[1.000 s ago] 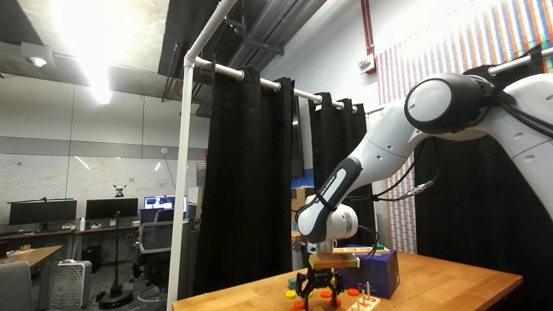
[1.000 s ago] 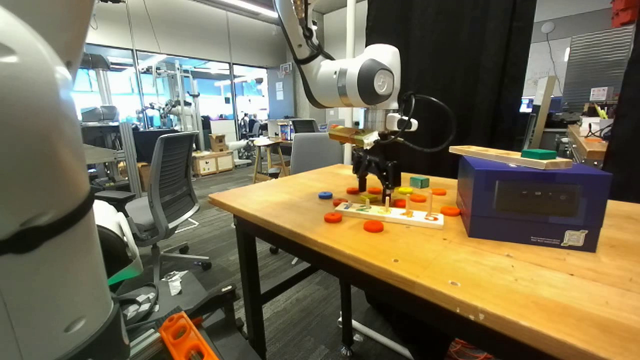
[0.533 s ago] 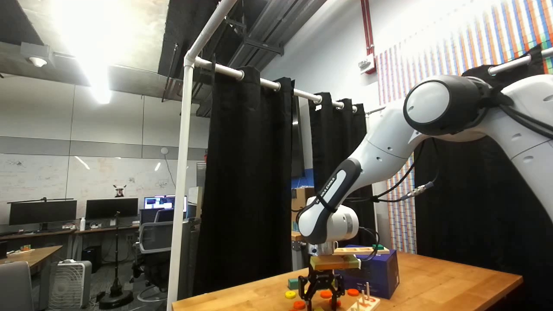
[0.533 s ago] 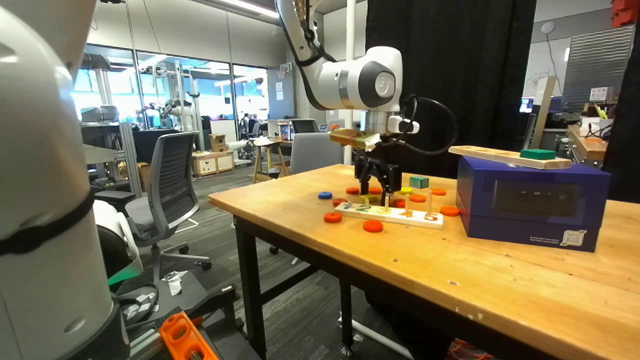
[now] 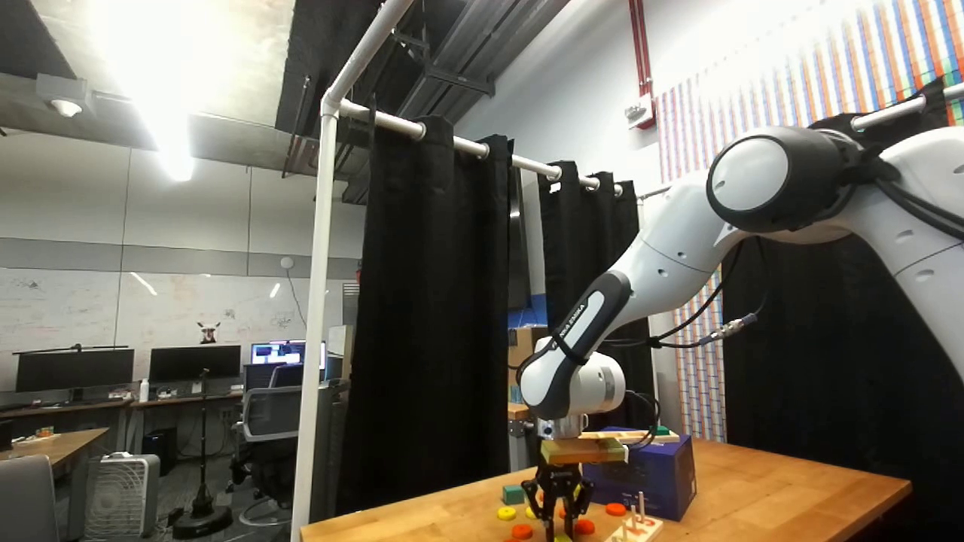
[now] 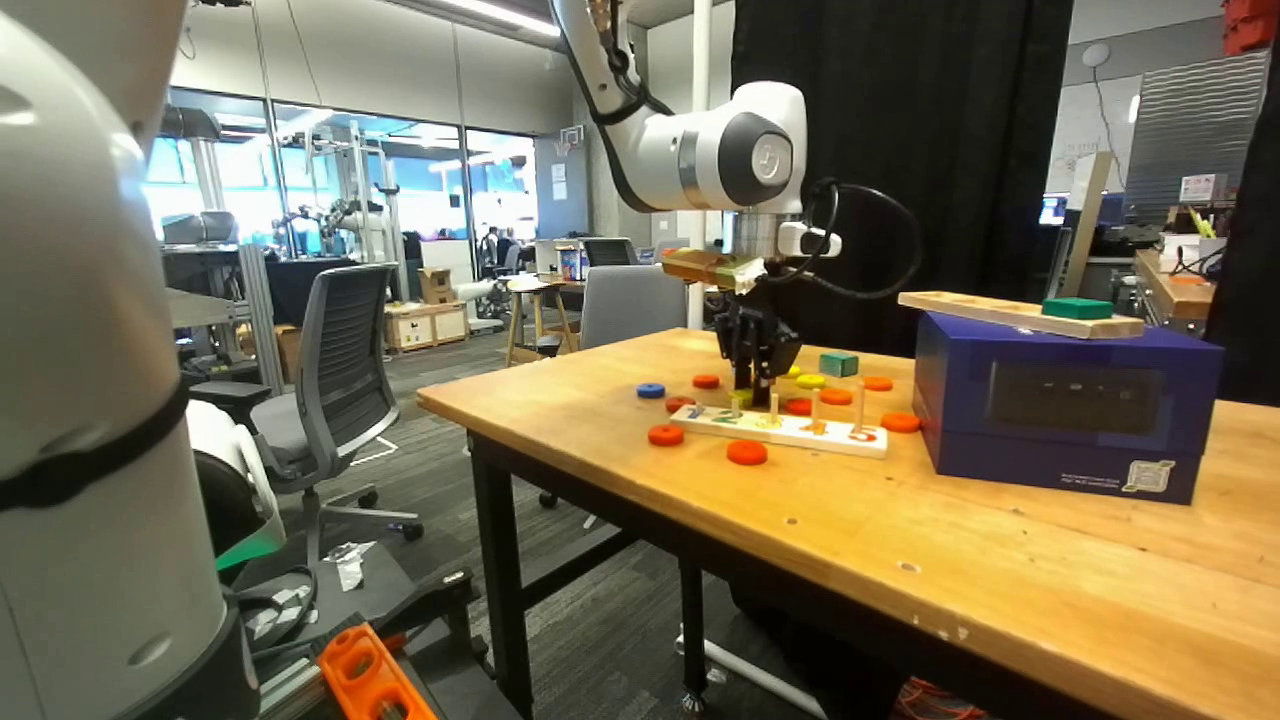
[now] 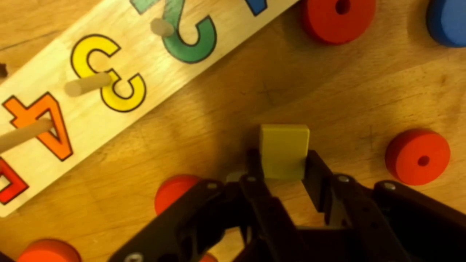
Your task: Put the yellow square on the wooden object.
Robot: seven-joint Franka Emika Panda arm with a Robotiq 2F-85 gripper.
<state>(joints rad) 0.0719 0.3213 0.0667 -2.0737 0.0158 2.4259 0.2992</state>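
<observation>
In the wrist view the yellow square sits between the two black fingers of my gripper, which press against its sides. An exterior view shows the gripper low over the table, partly covering the yellow square. Whether the square touches the tabletop I cannot tell. A flat wooden object lies on top of the blue box with a green block on it. It is right of the gripper there and higher up.
Close to the gripper lies a wooden number board with upright pegs. Red discs, a blue disc, a yellow disc and a teal block are scattered around. The tall blue box stands to the side.
The fingers have come together from wide apart onto the yellow square. My gripper dipped slightly, then rose a little. The other objects stayed put.
</observation>
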